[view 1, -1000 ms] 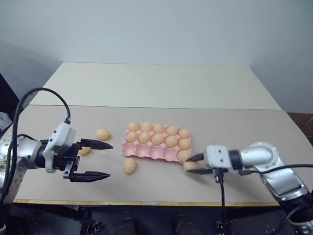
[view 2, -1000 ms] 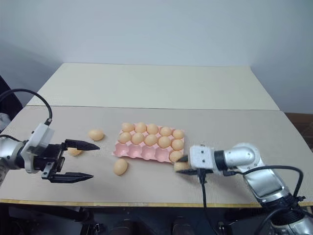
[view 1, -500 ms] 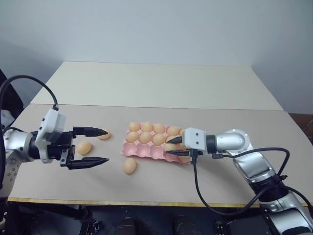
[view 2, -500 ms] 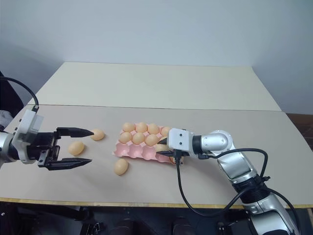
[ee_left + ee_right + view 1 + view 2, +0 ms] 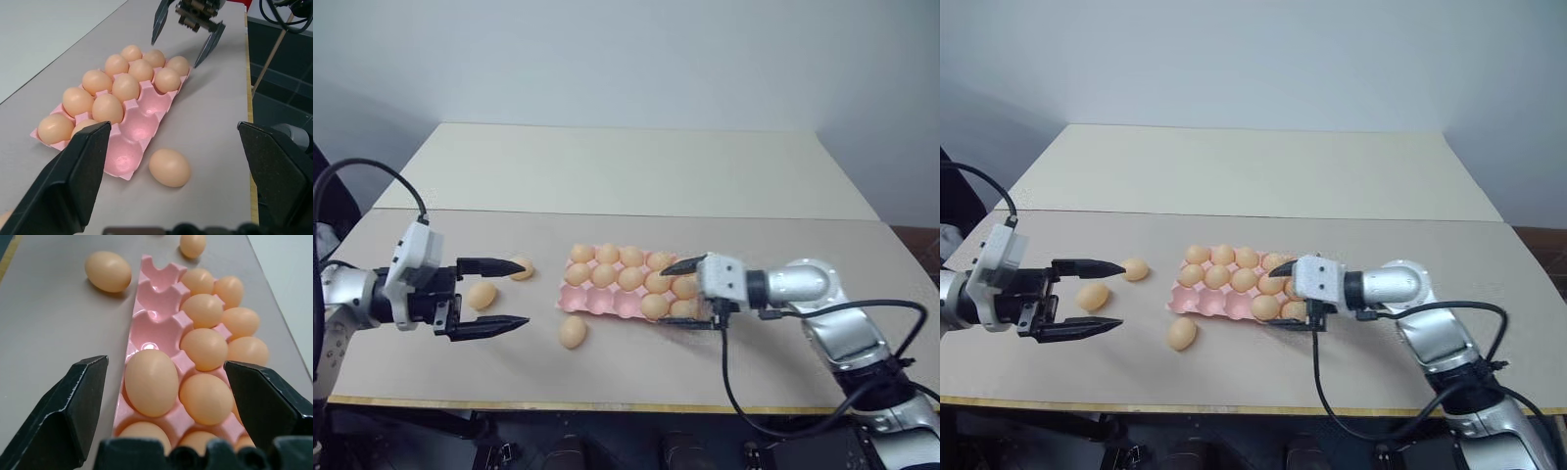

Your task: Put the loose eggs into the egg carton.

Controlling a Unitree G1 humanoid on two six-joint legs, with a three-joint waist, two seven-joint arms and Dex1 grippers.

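The pink moulded carton point(image 5: 628, 291) is lying near the middle of the front table point(image 5: 783, 245), a matte grey-beige board, with its long side running left to right. Smooth tan oval eggs are filling its two far rows; in the near row the two cups at the right end are holding eggs while the three glossy round cups toward the left are standing empty. The right gripper point(image 5: 687, 293) is hovering at the carton's right end, its two tapered black fingers spread wide on either side of that end, gripping nothing. Three loose eggs are resting on the board left of the carton: one point(image 5: 572, 332) just off the carton's near left corner, one point(image 5: 520, 267) farther left and further back, one point(image 5: 481, 296) farther left still. The left gripper point(image 5: 493, 294) is hanging over the table's left side, its pointed black fingers spread wide with that last egg lying between them, untouched
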